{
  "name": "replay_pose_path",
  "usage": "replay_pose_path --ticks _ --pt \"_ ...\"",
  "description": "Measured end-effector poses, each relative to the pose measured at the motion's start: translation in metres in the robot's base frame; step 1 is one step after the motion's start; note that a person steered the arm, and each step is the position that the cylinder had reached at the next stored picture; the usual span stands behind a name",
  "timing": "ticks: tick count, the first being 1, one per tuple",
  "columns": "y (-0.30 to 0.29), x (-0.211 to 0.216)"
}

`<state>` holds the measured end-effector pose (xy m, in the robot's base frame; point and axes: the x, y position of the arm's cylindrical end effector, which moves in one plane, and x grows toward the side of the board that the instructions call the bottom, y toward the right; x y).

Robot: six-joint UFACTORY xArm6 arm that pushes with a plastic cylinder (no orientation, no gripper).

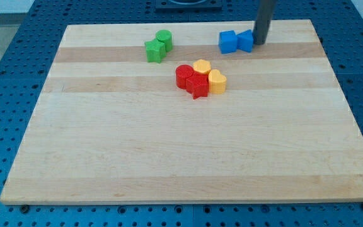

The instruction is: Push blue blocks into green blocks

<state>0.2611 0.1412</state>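
The wooden board [181,151] carries two green blocks [159,45], two blue blocks [236,41], two red blocks [191,79] and two yellow blocks [210,75].

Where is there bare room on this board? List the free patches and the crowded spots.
Free: the board below the red blocks and yellow blocks, and its left and right sides. Crowded: the top strip, with green blocks, blue blocks and my tip against the blue pair's right.

camera view: single | high front, angled down | whole board [188,157]
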Motion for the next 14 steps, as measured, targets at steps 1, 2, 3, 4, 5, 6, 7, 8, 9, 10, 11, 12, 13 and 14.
replay_pose_path --ticks 1,2,3,4,5,6,7,8,9,10,11,12,13,14 --pt "-0.046 -0.001" --pt "-0.091 -0.001" --pt "-0.117 -0.001" --pt "-0.118 -0.001" --pt "-0.090 0.001" --pt "-0.061 0.010" --pt "-0.050 0.027" --pt "-0.061 0.035" --pt "-0.098 0.033" --pt "-0.137 0.026" --pt "-0.162 0.024" --pt "-0.160 0.024" --pt "-0.129 0.024" --pt "-0.098 0.010"
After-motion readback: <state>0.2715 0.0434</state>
